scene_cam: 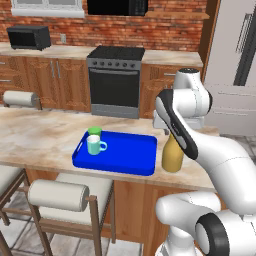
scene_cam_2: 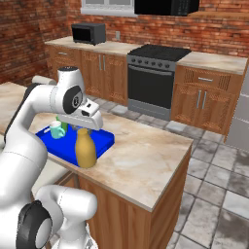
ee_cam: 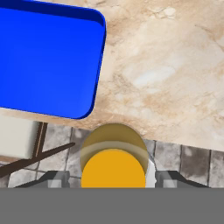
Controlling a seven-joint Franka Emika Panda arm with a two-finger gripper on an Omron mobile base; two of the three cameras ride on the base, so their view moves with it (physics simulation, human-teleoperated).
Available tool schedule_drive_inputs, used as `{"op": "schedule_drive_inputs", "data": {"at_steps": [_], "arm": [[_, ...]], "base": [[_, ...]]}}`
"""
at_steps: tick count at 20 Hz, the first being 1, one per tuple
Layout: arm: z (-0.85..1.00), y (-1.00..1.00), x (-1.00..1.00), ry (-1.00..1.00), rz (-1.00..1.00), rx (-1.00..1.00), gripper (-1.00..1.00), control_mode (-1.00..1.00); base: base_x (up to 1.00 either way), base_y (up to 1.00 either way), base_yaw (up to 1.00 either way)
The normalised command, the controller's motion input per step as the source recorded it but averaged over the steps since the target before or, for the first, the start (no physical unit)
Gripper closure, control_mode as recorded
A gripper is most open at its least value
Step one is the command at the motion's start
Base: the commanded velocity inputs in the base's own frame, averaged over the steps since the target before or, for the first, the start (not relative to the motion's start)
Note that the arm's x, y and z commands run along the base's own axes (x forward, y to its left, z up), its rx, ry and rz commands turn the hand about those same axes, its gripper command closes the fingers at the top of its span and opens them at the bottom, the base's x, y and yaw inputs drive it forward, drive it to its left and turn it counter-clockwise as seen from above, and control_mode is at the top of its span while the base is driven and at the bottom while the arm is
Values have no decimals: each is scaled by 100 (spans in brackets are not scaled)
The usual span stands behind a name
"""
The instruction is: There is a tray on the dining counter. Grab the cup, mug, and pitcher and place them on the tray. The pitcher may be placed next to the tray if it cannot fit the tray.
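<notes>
Pitcher [ee_cam: 113, 168], a mustard-yellow bottle-shaped jug with a paler neck, is directly beneath the two-finger gripper [ee_cam: 113, 178] in the hand view, its round top between the two dark fingertips [ee_cam: 56, 178]. The jaws stand spread on either side of the neck; whether they press on it cannot be told. Just beside the gripper, toward the upper left of the hand view, lies the bright blue flat rectangular tray [ee_cam: 48, 61], near the pitcher but apart from it. The tray rests on the long beige marble-topped dining counter [ee_cam: 166, 74]. Farther from the gripper, at the tray's far end, the pale teal handled mug [scene_cam: 94, 145] stands on the tray, with the small bright green handleless cup [scene_cam: 94, 131] just behind it.
</notes>
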Motion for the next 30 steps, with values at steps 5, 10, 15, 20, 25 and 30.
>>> {"op": "schedule_drive_inputs", "data": {"at_steps": [5, 10, 15, 20, 25, 30], "arm": [[0, 0, 0, 0, 0, 0, 100, 100], [0, 0, 0, 0, 0, 0, 100, 100], [0, 0, 0, 0, 0, 0, 100, 100], [0, 17, 12, 0, 4, 0, 100, -100], [0, 34, 34, 0, 9, 0, 100, -100], [0, 24, 50, 0, 5, 0, 100, -100]], "base": [[53, 31, 8], [30, 32, 15], [6, 25, 10], [1, 7, 2], [0, 0, 0], [0, 0, 0]]}}
